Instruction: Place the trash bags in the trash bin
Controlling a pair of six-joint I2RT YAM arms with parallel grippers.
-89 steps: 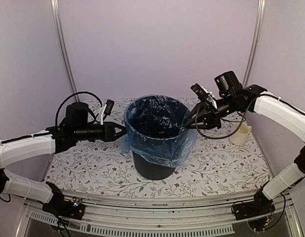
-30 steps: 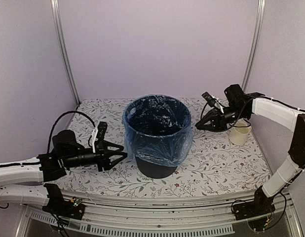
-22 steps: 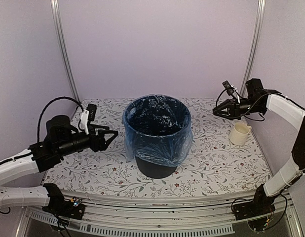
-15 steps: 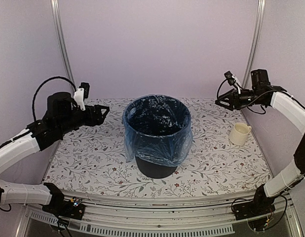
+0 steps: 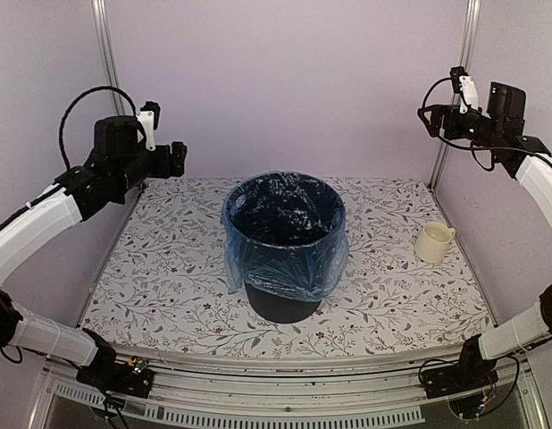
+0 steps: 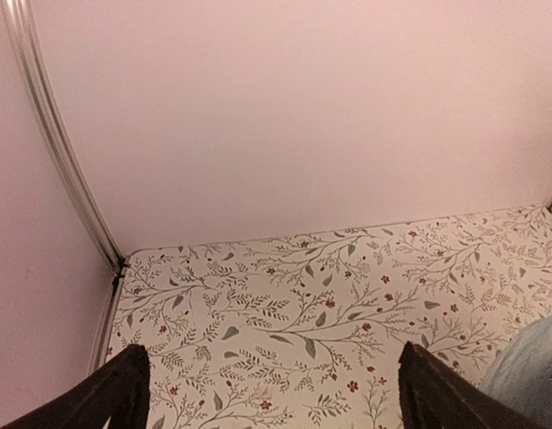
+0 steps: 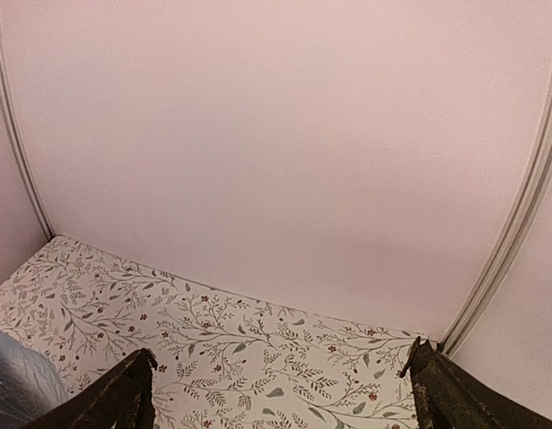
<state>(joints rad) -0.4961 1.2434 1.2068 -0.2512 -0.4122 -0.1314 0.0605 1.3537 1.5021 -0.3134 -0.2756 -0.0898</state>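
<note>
- Blue bag [image 5: 285,255] lines the dark bin [image 5: 278,304], mid-bench [image 5: 169,277], folded over its rim.
- Left claw [image 5: 176,159] and right claw [image 5: 428,114]: raised high, jaws apart, empty.
- Both were lower a second ago, beside the bin.
- Mug [image 5: 433,242] right.

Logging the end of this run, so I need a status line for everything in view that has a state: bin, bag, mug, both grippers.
trash bin: upright, lined.
trash bag: inside the bin, edge folded over the rim, hanging down outside.
mug: upright, apart from the bin.
left gripper: open, empty, raised.
right gripper: open, empty, raised.
</note>
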